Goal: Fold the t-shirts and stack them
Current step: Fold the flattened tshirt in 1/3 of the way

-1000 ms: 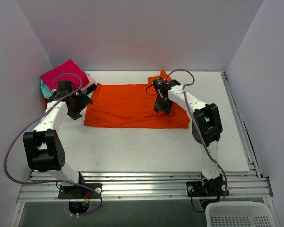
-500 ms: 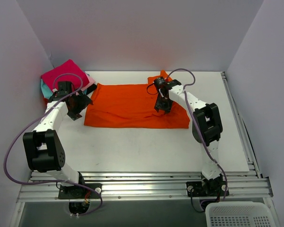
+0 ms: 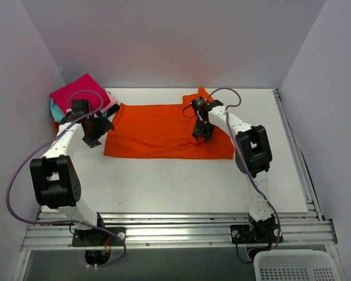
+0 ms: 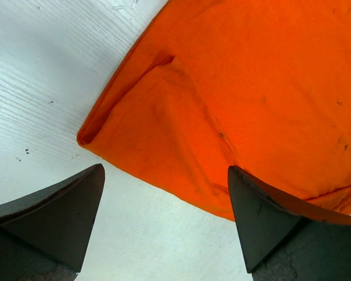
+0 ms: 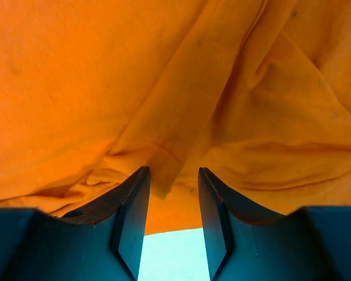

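A large bright orange t-shirt (image 3: 164, 132) lies spread across the back middle of the table. My left gripper (image 3: 95, 133) is wide open just off the shirt's left edge; in the left wrist view (image 4: 165, 170) the shirt's folded corner (image 4: 164, 117) lies ahead of the fingers. My right gripper (image 3: 202, 132) is low over the shirt's right part. In the right wrist view (image 5: 173, 171) its jaws stand narrowly apart with a hanging fold of orange cloth (image 5: 164, 175) between them, not pinched. Folded shirts are stacked at the back left, magenta (image 3: 77, 91) on top, with teal (image 3: 55, 111) and light pink (image 3: 112, 103) edges showing.
White walls close in the table at the back and both sides. A white basket (image 3: 298, 264) stands below the table's front right corner. Aluminium rails (image 3: 175, 228) run along the front edge, and purple cables loop from both arms.
The right arm's elbow has shifted slightly left while its gripper stays low over the shirt. The left gripper and the shirt look unchanged.
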`<state>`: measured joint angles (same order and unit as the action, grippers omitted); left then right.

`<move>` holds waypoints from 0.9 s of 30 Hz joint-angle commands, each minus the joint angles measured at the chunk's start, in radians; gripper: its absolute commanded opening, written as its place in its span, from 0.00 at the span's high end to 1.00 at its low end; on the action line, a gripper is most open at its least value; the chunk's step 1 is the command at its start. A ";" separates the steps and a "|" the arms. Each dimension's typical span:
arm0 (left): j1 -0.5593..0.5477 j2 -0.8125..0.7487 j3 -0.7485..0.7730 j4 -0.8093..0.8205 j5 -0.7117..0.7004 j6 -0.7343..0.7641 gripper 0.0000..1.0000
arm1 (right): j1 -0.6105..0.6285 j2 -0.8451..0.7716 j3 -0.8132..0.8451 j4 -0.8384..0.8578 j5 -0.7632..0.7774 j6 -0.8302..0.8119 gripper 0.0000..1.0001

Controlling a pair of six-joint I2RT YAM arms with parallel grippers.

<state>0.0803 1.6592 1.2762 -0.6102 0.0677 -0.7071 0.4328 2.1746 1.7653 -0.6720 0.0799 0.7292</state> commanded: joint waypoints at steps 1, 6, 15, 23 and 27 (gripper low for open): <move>0.012 0.014 0.063 -0.003 0.014 0.031 0.05 | -0.008 0.024 0.042 -0.024 0.006 -0.007 0.66; 0.018 0.036 0.081 -0.005 0.018 0.037 0.05 | -0.016 0.039 0.049 -0.023 0.001 -0.007 0.66; 0.029 0.057 0.086 -0.002 0.023 0.043 0.06 | -0.017 0.067 0.059 -0.015 -0.009 -0.005 0.72; 0.030 0.070 0.091 0.001 0.027 0.043 0.05 | -0.019 0.080 0.066 -0.020 -0.012 -0.011 0.85; 0.032 0.071 0.091 0.000 0.027 0.046 0.05 | -0.019 0.083 0.063 -0.018 -0.015 -0.013 0.95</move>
<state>0.1013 1.7306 1.3228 -0.6113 0.0845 -0.6762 0.4202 2.2410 1.8034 -0.6540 0.0616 0.7246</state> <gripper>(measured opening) 0.945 0.071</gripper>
